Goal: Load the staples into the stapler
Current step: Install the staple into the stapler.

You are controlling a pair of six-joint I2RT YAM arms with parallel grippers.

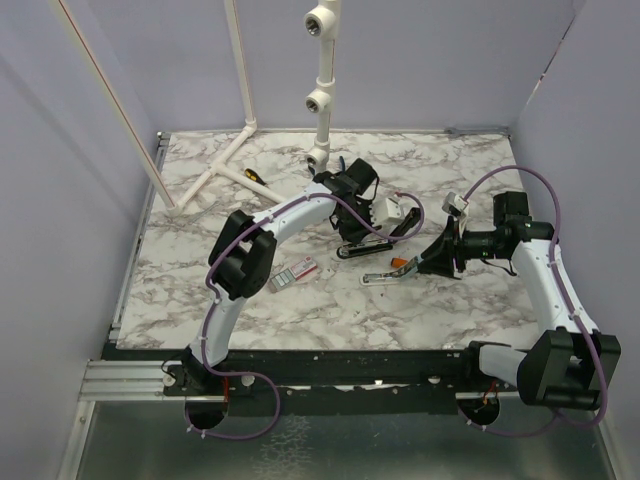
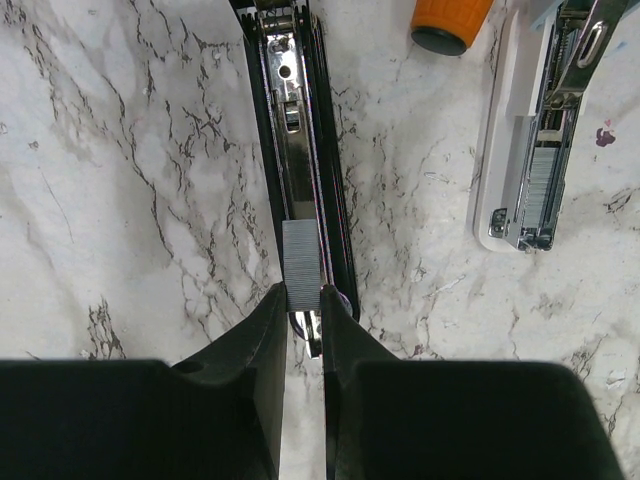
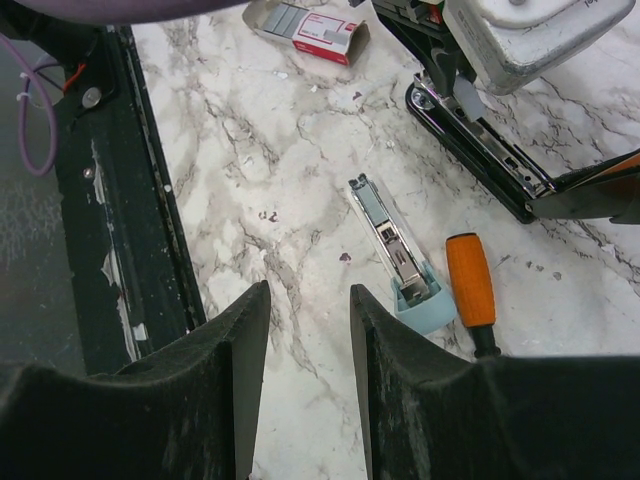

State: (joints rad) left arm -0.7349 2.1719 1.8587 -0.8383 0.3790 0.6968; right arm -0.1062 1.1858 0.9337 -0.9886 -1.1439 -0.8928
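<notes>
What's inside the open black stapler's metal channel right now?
A short grey staple strip, pinched by the left gripper, lies along the stapler channel, otherwise bare metal. The fingers cover its near end.

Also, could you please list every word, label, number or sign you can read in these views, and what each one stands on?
No text is legible anywhere.
Red print on the staple box: too blurred in the right wrist view, too small from above.
The stapler and the pale teal bar: no lettering shows.
</notes>
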